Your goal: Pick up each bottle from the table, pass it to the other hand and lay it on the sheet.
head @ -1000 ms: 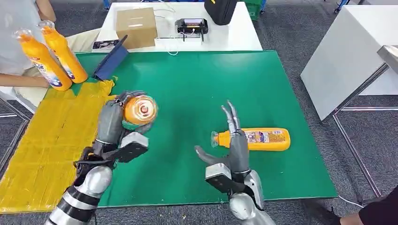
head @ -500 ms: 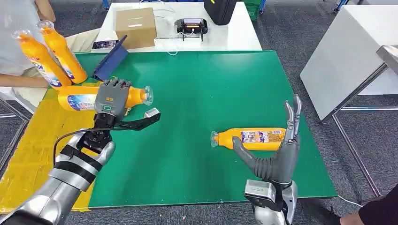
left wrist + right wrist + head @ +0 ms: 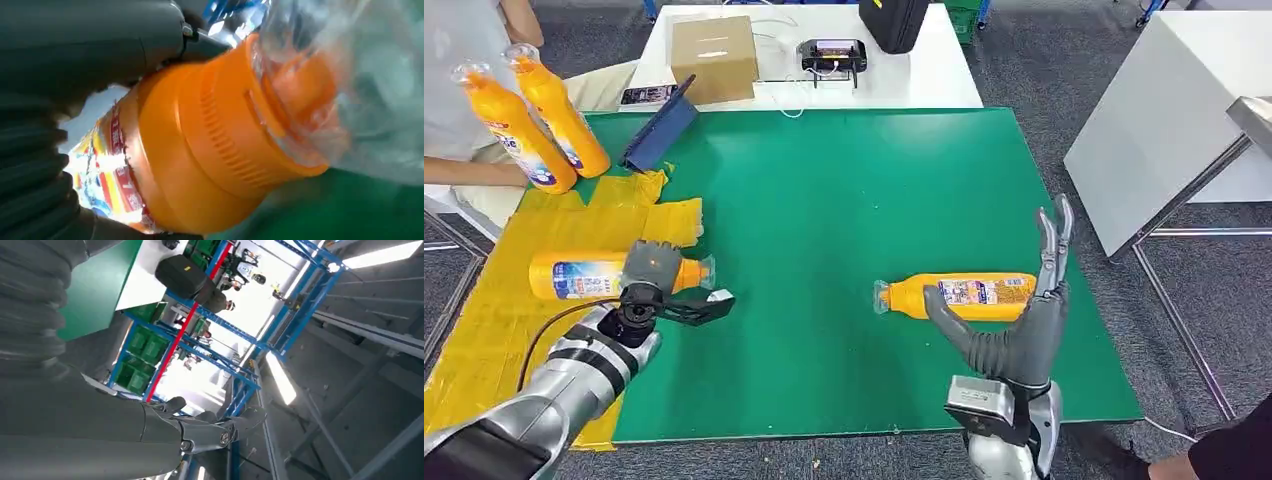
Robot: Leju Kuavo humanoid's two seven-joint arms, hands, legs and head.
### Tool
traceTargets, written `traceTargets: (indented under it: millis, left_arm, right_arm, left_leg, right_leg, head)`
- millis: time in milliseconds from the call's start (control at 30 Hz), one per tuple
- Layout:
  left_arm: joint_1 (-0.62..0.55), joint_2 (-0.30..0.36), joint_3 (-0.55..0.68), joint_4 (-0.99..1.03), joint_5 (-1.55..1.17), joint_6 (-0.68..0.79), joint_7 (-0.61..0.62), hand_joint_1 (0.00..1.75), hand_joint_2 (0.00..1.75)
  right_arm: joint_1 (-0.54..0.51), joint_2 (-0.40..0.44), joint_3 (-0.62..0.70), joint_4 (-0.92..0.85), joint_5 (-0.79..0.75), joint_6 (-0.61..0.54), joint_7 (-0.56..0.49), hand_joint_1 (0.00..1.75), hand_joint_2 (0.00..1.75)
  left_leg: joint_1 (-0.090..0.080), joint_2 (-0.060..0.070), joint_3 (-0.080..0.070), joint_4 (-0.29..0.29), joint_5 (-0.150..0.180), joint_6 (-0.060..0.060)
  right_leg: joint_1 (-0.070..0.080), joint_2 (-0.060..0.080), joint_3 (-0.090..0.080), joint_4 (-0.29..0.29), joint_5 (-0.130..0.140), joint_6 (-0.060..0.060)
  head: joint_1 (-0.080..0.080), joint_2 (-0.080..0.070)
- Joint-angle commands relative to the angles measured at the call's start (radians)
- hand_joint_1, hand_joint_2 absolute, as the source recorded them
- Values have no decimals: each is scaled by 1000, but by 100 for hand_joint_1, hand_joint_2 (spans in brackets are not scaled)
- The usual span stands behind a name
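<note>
Nearest you, the right hand (image 3: 1016, 330) stands upright at the front edge of the green table (image 3: 844, 190), palm turned toward its own left, thumb jutting out sideways and fingers (image 3: 1051, 245) straight and apart, holding nothing. Just beyond its thumb an orange bottle (image 3: 964, 296) lies on its side on the green surface, cap end toward the left. Across from it, your left hand (image 3: 652, 275) reaches forward low from a bent arm, fingers clamped over the neck of a 2nd orange bottle (image 3: 579, 277) that lies flat over the yellow sheet (image 3: 514, 330). Farther back, a person (image 3: 464, 110) holds 2 more orange bottles (image 3: 534, 115) upright.
</note>
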Motion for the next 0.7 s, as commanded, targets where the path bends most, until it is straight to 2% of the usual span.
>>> traceTargets:
  millis: [33, 67, 267, 333, 433, 500, 700]
  left_arm:
    - [-28, -17, 67, 147, -3, -30, 6, 14, 175]
    - [-25, -15, 72, 146, -3, -19, 5, 0, 175]
    - [-18, -18, 117, 139, -3, 31, -20, 0, 175]
    - [-2, -44, 194, 104, 43, 136, -114, 0, 175]
    - [-3, -51, 195, 97, 40, 138, -112, 0, 175]
    - [35, -56, 228, 28, 62, 293, -147, 0, 175]
    - [45, -61, 232, 14, 56, 286, -144, 0, 175]
  right_arm:
    - [-50, -18, -2, 82, 1, 18, 15, 0, 175]
    - [-56, -19, 0, 87, 3, 19, 17, 0, 175]
    - [-51, -23, -5, 101, 6, 21, 26, 0, 175]
    - [-41, -25, -10, 93, -4, 17, 22, 0, 175]
    - [-37, -28, -11, 91, -6, 19, 22, 0, 175]
    - [-32, -28, -12, 93, -11, 29, 25, 0, 175]
    - [-29, -26, -12, 95, -10, 27, 23, 0, 175]
  left_leg:
    - [2, 0, 7, 1, -3, -2]
    - [1, 1, 4, 0, -1, -1]
    - [2, 0, 8, -1, -2, -2]
    - [1, -1, 7, 0, -1, -3]
    - [1, -1, 5, -1, 0, -2]
    - [1, -2, 5, -1, 0, -2]
    - [1, -3, 5, 0, -1, -2]
  right_leg:
    - [1, 7, 7, 0, -2, -2]
    - [1, 6, 4, -1, 0, -2]
    - [1, 7, 7, -1, -1, -3]
    - [1, 5, 6, 0, -1, -2]
    - [0, 4, 4, 1, 0, -1]
    - [0, 2, 4, 1, -1, -1]
    - [0, 3, 5, 1, -2, -2]
  head:
    - [0, 0]
    - [0, 0]
    - [-1, 0]
    - [0, 0]
    - [0, 0]
    - [0, 0]
    - [0, 0]
